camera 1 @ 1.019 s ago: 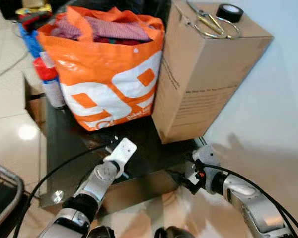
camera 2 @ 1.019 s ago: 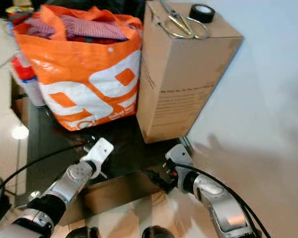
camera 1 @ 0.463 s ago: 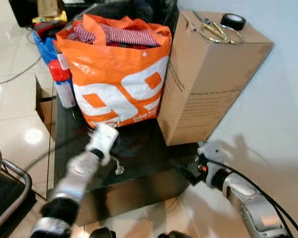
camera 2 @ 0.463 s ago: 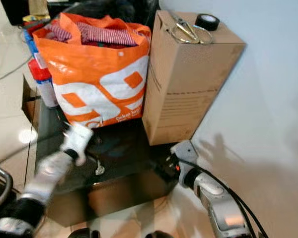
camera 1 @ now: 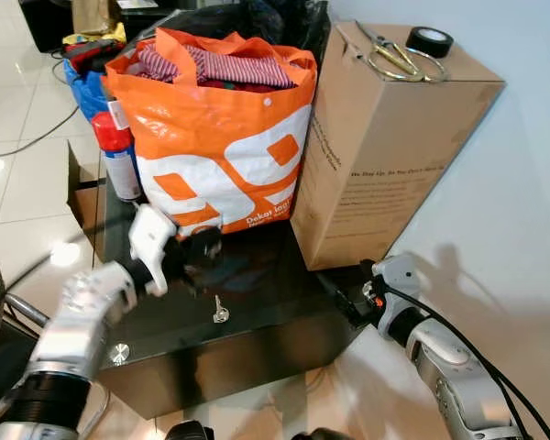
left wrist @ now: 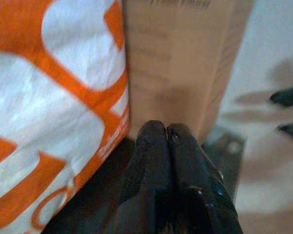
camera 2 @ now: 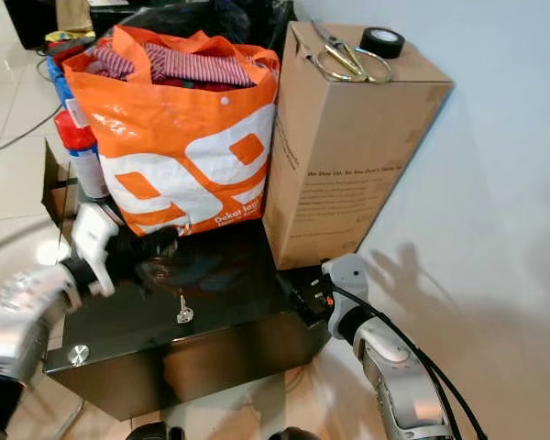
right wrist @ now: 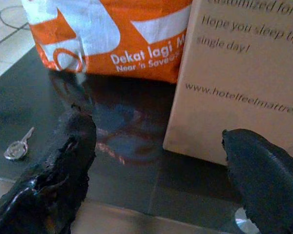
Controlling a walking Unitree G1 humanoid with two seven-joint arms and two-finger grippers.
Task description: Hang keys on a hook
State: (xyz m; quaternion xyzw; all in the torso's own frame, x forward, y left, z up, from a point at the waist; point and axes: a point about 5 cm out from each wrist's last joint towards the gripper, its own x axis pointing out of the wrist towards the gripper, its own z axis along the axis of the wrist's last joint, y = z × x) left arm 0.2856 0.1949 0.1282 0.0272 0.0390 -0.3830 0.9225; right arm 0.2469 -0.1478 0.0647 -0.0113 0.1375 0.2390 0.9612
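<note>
A small silver key (camera 1: 220, 312) lies flat on the black glass table (camera 1: 275, 293), near its front edge; it also shows in the right wrist view as the key (right wrist: 17, 146). My left gripper (camera 1: 200, 249) hovers well above the table in front of the orange bag, behind and left of the key. Its fingers (left wrist: 166, 141) are pressed shut with nothing between them. My right gripper (camera 1: 350, 308) sits at the table's front right corner by the cardboard box, open and holding nothing, with the key well off to its left.
An orange shopping bag (camera 1: 220, 137) full of cloth and a tall cardboard box (camera 1: 385, 156) fill the back of the table. Scissors (camera 1: 390, 55) and a tape roll (camera 1: 428, 41) lie on the box. A red spray can (camera 1: 119, 165) stands left. White wall at right.
My left arm lifted, and its gripper now sits back by the bag. The key, hidden one second ago, lies bare on the glass. The camera shifted.
</note>
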